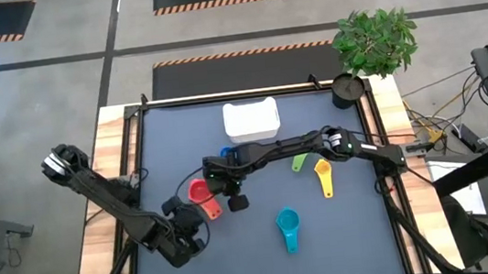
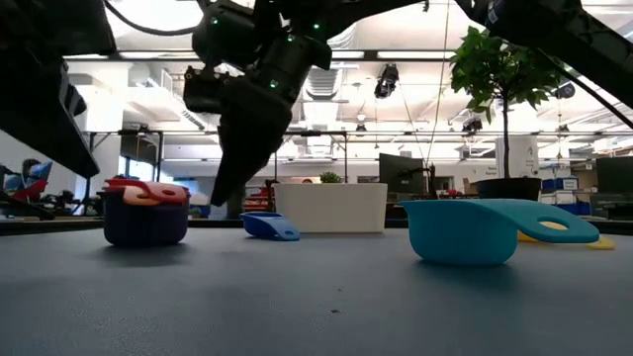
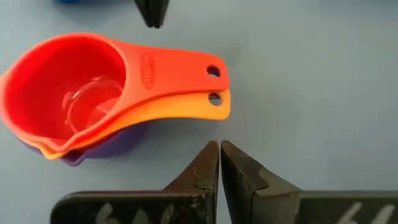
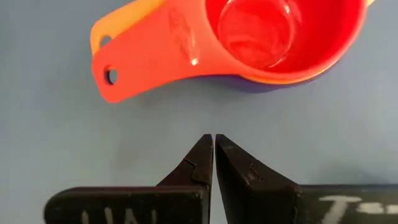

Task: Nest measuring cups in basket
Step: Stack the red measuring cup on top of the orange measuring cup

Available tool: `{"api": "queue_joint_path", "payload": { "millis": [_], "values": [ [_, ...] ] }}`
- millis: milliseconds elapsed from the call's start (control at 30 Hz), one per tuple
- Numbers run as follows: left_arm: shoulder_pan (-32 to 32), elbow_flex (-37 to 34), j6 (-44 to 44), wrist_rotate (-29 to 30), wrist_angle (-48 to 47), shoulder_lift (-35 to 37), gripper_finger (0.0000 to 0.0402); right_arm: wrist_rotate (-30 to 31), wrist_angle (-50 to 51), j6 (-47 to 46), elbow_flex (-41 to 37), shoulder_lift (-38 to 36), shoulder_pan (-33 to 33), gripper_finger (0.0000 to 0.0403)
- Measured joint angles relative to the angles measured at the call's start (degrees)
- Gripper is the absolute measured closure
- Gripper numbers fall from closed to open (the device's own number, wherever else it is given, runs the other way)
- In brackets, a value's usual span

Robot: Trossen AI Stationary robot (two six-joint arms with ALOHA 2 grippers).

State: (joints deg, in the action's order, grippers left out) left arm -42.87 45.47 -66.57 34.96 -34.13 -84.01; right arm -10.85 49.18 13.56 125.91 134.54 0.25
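We see the left claw (image 3: 219, 163) closed and empty beside the stack of red, orange and purple plastic cups (image 1: 201, 195); the right claw (image 4: 213, 155), closed too, hovers nearby; the white plastic basket (image 1: 251, 120) waits farther back, probably for the finished stack.

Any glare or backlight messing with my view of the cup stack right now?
Left wrist view: a soft reflection sits in the bowl of the red cup, edges stay crisp. Right wrist view: same bright patch in that bowl, orange cup beneath is readable. Low view: bright ceiling lights behind leave the right gripper nearly a silhouette; the teal cup is evenly lit.
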Motion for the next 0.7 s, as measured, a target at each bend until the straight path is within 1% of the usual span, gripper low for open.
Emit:
{"api": "queue_joint_path", "payload": {
  "millis": [100, 333, 467, 567, 700],
  "values": [
    [0.25, -0.46, -0.12, 1.98, 1.47, -2.08, 0.0402, -0.04, -1.02, 0.55, -0.02, -0.02, 0.11, 0.0394],
    [2.65, -0.3, 0.77, 2.08, 1.82, -7.15, 0.0402, -0.07, -5.12, 0.1, -0.67, 0.28, 1.02, 0.0394],
    [3.8, 0.45, 3.38, 2.19, 3.21, -7.58, 0.0402, -0.1, -6.38, -0.73, -0.72, 0.37, 1.45, 0.0394],
    [4.42, 0.57, 5.5, 3.74, 4.68, -7.55, 0.0402, -0.11, -6.7, -0.83, -0.72, 0.37, 1.91, 0.0394],
    [5.05, 0.57, 6.28, 4.14, 4.95, -7.47, 0.0402, 0.02, -6.52, -0.98, -0.74, 0.37, 2.62, 0.0394]
  ]
}}
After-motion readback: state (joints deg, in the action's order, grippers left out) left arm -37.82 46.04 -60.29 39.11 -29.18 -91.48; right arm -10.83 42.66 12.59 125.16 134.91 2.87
